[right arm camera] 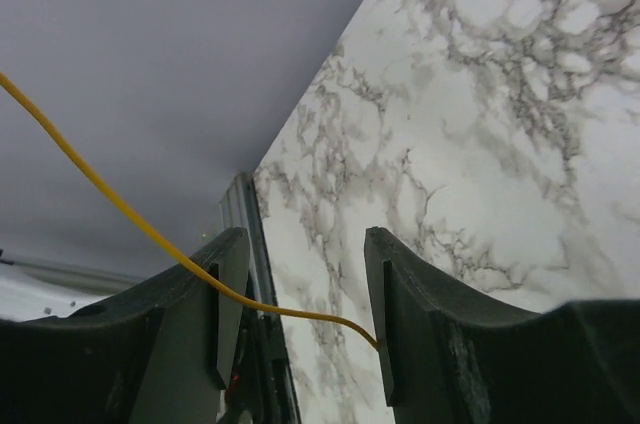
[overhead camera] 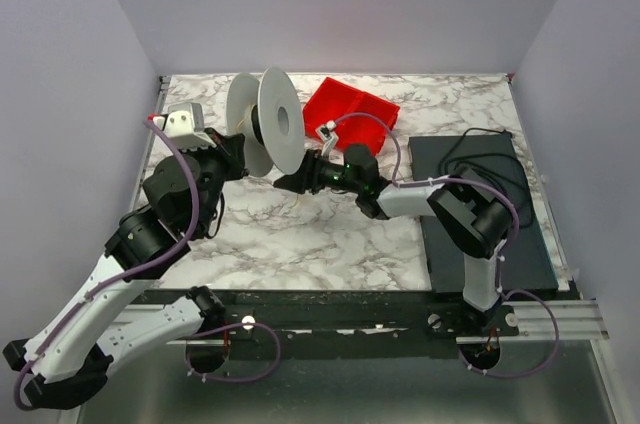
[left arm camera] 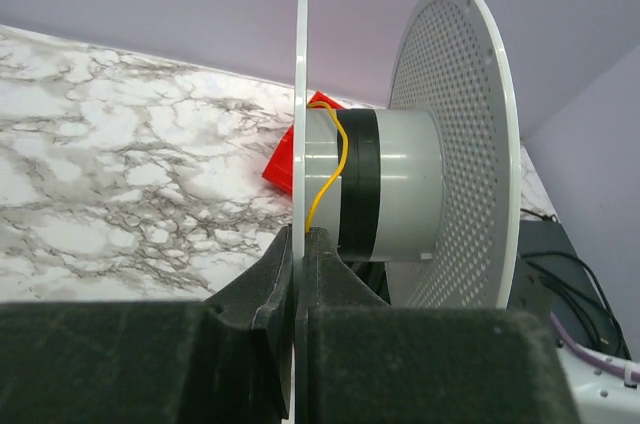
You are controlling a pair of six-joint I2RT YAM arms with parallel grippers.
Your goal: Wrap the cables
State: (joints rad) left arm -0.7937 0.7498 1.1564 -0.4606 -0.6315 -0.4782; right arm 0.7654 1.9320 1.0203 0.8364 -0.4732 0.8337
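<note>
The left gripper pinches the spool steady for winding; the right gripper stands parted, the cable seemingly loose between.

Watching from my remote station, I see the cable run off the left edge of the right wrist view. I lose its other end against one jaw of the right end effector. Overhead, the cable is too thin for me to trace. In the left wrist view, the left end effector blocks the lower rim of the spool, the spool hides most of the red tray, and the black cords pass behind the spool.
</note>
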